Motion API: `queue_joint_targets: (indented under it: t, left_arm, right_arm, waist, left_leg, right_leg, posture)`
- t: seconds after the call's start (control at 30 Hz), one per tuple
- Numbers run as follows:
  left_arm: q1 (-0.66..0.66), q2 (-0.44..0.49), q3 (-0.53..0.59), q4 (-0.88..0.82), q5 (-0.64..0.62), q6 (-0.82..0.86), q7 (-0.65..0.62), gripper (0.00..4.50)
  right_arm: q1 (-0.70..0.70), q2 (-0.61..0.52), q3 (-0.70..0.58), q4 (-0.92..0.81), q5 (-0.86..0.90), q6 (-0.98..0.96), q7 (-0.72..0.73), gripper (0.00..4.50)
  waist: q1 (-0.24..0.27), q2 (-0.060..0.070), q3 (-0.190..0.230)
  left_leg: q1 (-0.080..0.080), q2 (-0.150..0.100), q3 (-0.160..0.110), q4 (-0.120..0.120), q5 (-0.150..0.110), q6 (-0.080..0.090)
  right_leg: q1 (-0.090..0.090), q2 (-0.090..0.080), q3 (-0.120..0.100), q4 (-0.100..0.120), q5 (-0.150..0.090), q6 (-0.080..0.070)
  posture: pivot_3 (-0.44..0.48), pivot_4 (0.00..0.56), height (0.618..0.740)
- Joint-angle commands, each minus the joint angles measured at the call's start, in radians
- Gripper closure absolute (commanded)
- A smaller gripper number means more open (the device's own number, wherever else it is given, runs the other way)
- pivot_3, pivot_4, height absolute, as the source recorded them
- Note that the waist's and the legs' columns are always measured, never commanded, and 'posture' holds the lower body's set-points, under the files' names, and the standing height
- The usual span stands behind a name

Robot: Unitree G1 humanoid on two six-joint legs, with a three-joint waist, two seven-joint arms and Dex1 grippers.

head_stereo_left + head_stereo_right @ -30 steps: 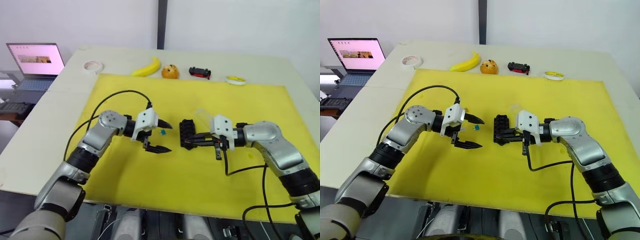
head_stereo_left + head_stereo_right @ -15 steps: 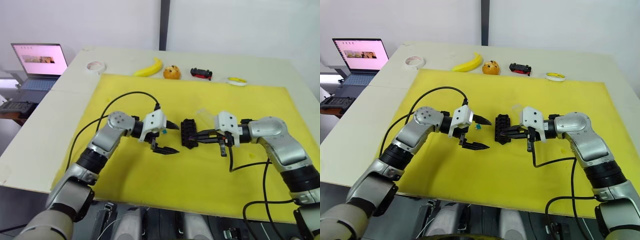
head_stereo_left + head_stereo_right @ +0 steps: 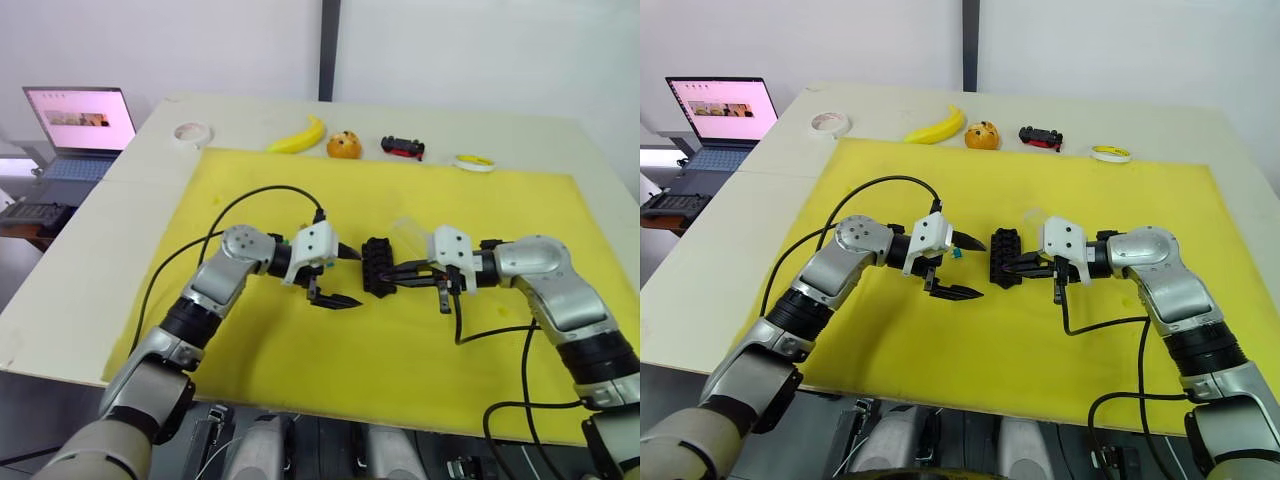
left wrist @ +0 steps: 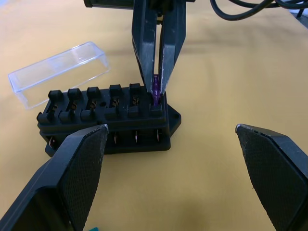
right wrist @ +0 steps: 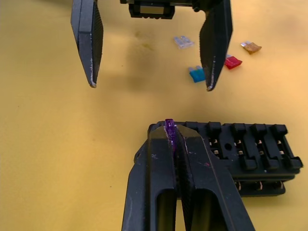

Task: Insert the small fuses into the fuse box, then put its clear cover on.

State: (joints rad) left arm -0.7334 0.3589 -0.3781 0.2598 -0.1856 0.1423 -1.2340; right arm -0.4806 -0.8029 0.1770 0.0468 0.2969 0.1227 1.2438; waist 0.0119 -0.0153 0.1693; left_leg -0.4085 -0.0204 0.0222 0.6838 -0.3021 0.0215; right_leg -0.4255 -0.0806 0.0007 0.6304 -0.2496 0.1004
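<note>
The black fuse box (image 4: 108, 120) lies on the yellow mat (image 3: 300, 360). My right gripper (image 5: 175, 137) is shut on a purple fuse (image 4: 156, 91) and holds it upright at the box's end slot. My left gripper (image 3: 348, 278) is open, just left of the box, with nothing between its fingers. The clear cover (image 4: 60, 72) lies flat on the mat right behind the box. Several loose small fuses lie by the left gripper: a teal one (image 5: 196, 74), a red one (image 5: 232, 62), an orange one (image 5: 251, 46) and a pale one (image 5: 184, 42).
Along the table's far edge, beyond the mat, sit a banana (image 3: 297, 136), a muffin (image 3: 342, 145), a black-and-red toy car (image 3: 402, 147), a white tape roll (image 3: 188, 132) and a yellow ring (image 3: 472, 160). A laptop (image 3: 80, 125) stands off the table's left.
My left gripper, still open, has moved right, closer to the fuse box. My right gripper has stayed at the box's end with the purple fuse. The camera shifted slightly.
</note>
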Motion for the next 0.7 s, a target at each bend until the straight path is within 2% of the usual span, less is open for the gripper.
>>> queue_joint_targets:
  t: [0.03,0.5,0.6,0.7]
  left_arm:
    - [-0.018,-0.006,0.020,-0.022,0.002,-0.002,0.005,0.03]
    - [-0.013,-0.001,0.022,-0.035,0.002,0.008,0.005,0.03]
    - [-0.014,-0.001,0.023,-0.031,0.003,0.007,0.006,0.00]
    - [-0.015,-0.001,0.024,-0.029,0.003,0.006,0.007,0.00]
  right_arm:
    - [-0.021,0.006,-0.026,0.003,-0.011,-0.021,0.006,4.50]
    - [-0.003,0.023,-0.042,-0.007,-0.012,-0.031,-0.008,4.50]
    - [-0.005,0.012,-0.068,-0.039,0.017,-0.007,-0.007,3.52]
    - [0.000,0.000,-0.092,-0.070,0.039,0.027,-0.003,2.12]
  waist:
    - [0.000,0.000,0.000]
    - [0.000,0.000,0.000]
    - [0.000,0.000,0.000]
    - [0.000,0.000,0.000]
  left_leg:
    - [0.000,0.000,0.000,0.000,0.000,0.000]
    - [0.000,0.000,0.000,0.000,0.000,0.000]
    - [0.000,0.000,0.000,0.000,0.000,-0.001]
    - [0.000,0.000,0.000,0.000,0.000,-0.001]
  right_leg:
    - [0.000,0.000,0.000,0.000,0.000,0.000]
    - [0.000,0.001,0.000,0.001,0.000,0.000]
    - [0.000,0.001,0.000,0.001,0.000,0.000]
    - [0.000,0.001,0.000,0.001,0.000,0.000]
  posture:
    - [0.000,0.150,0.740]
    - [0.000,0.150,0.740]
    - [0.000,0.150,0.740]
    - [0.000,0.150,0.740]
